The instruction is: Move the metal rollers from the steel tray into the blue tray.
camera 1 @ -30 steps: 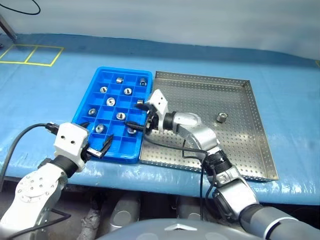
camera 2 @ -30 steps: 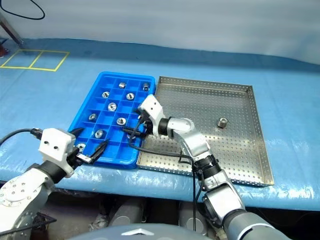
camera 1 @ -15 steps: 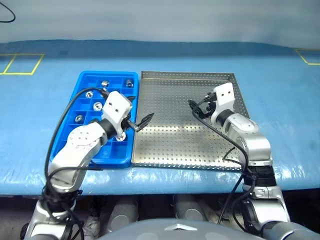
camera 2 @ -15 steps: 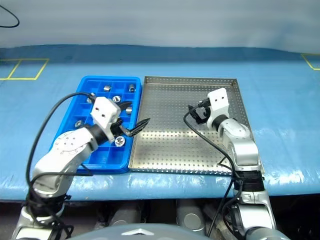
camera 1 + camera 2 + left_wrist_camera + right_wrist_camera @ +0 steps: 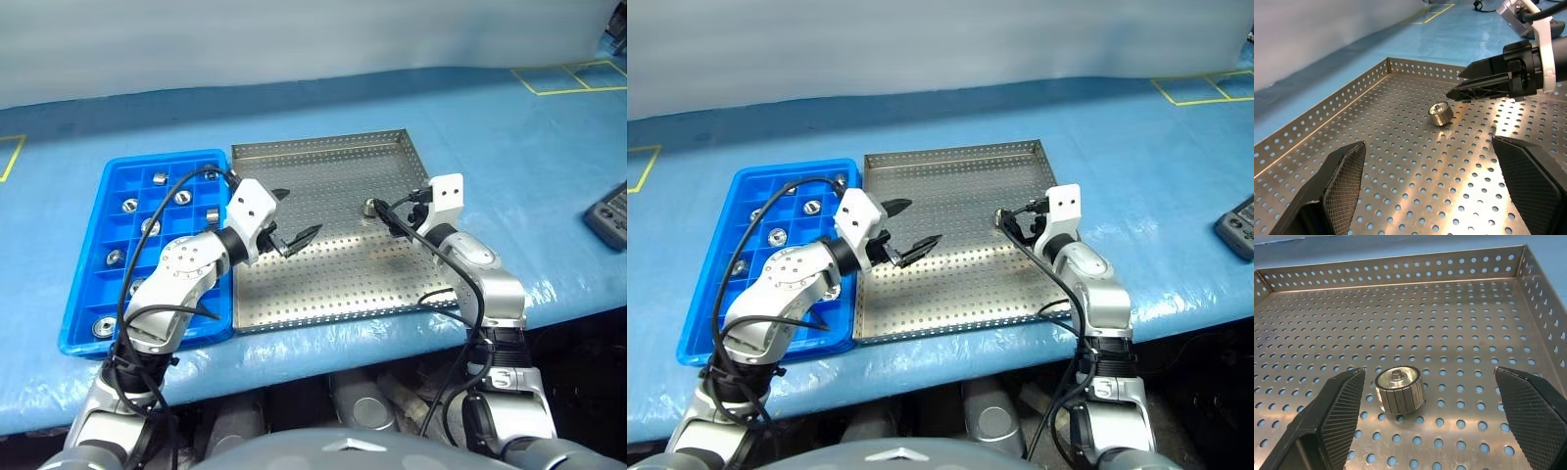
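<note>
Lining up my right pincer (image 5: 1425,421), wide open, on last roller (image 5: 1399,390) in steel tray (image 5: 323,284); off-centre closure could roll it away.

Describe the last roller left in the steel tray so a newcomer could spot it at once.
Start at the big perforated steel tray, right of the blue tray. Toward its far right part, just ahead of the right gripper, stands one short silver roller with a ribbed side. Nothing else lies in that tray; the other rollers sit in blue compartments.

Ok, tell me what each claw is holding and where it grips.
Nothing is held. Left claw and right claw are open; the last roller lies on the steel tray.
</note>
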